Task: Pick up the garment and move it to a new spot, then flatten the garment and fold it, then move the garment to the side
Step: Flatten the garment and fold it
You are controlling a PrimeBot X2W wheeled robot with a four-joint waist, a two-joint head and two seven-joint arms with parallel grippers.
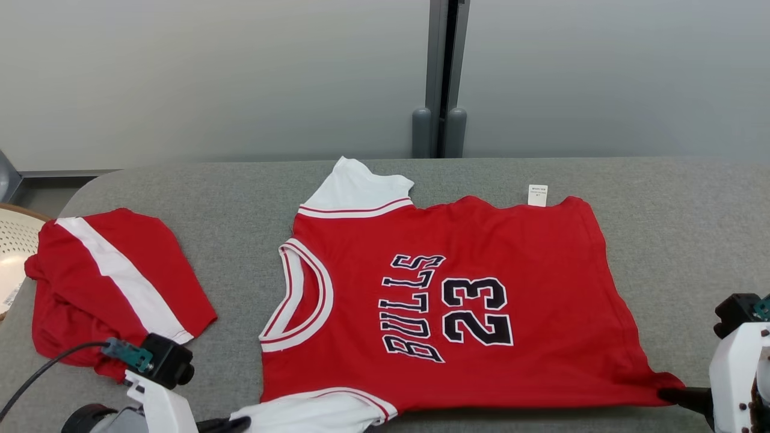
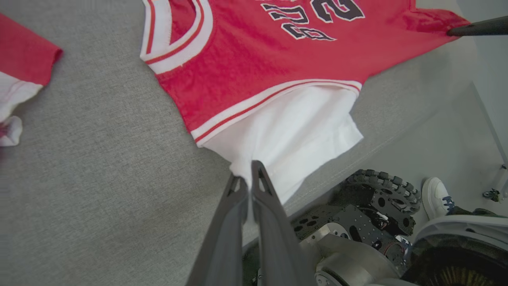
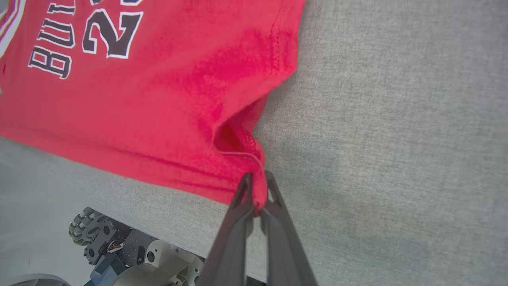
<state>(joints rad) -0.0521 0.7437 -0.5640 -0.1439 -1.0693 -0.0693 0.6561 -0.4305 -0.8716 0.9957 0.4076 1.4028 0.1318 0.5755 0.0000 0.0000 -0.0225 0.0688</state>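
The garment (image 1: 457,252) is a red "BULLS 23" jersey with white sleeves, spread nearly flat on the grey padded table (image 1: 680,228), neck to the left. My left gripper (image 2: 246,176) is shut on the edge of the near white sleeve (image 2: 293,135), which hangs at the table's front edge; the same gripper (image 1: 225,424) appears at the bottom of the head view. My right gripper (image 3: 257,180) is shut on the jersey's near hem corner (image 3: 238,155), bunching the red cloth. In the head view its dark fingers (image 1: 671,395) meet that corner at the lower right.
Red shorts with a white stripe (image 1: 114,282) lie crumpled at the table's left. A pale perforated basket (image 1: 15,246) sits past the left edge. Below the front edge are my wheeled base (image 2: 381,194) and a person's white shoe (image 2: 436,194). A grey wall stands behind.
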